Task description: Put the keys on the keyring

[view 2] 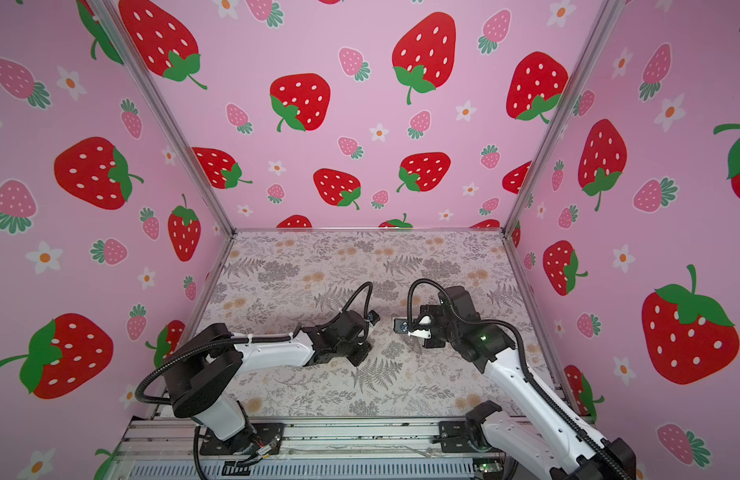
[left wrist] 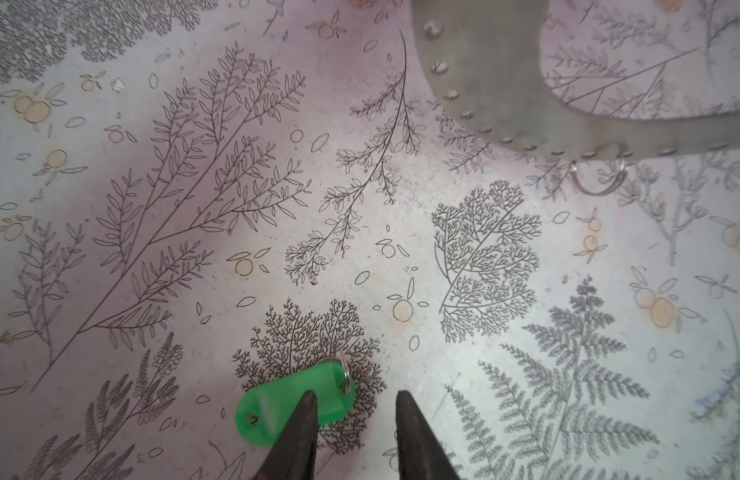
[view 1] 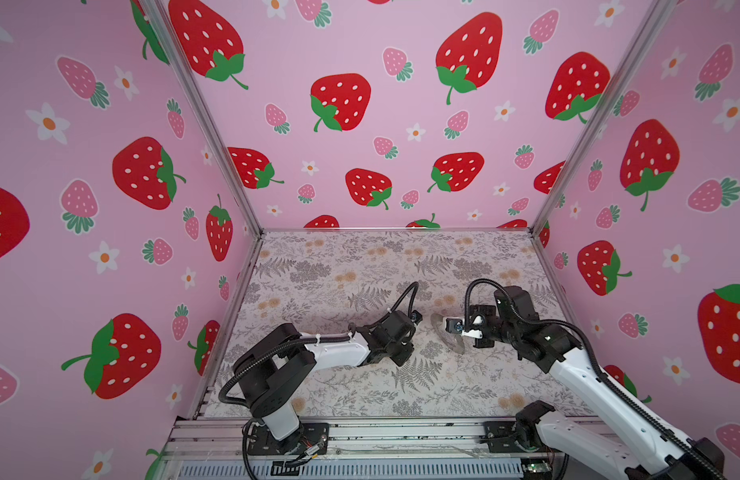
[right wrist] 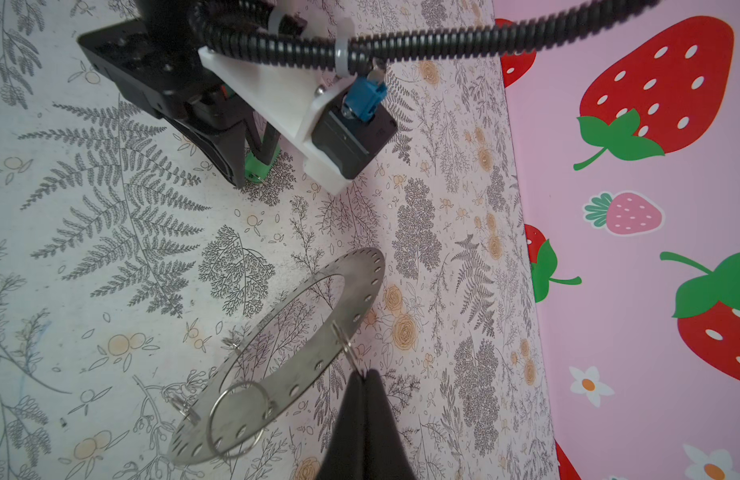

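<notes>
The task looks barely begun, with nothing joined yet. Above the table [view 1: 360, 270], the keyring [right wrist: 362, 270] in the lower middle of the right wrist view seems tilted up. The right pincer [right wrist: 362, 374] is pressed together on a small wire loop [right wrist: 344, 343] at its rim. The keys [left wrist: 272, 405], a green tag, lie bottom centre in the left wrist view, well apart from the keyring at upper right. The left pincer [left wrist: 356, 395] hangs spread over the tag and does not appear to grip it. Lifting and threading remain.
</notes>
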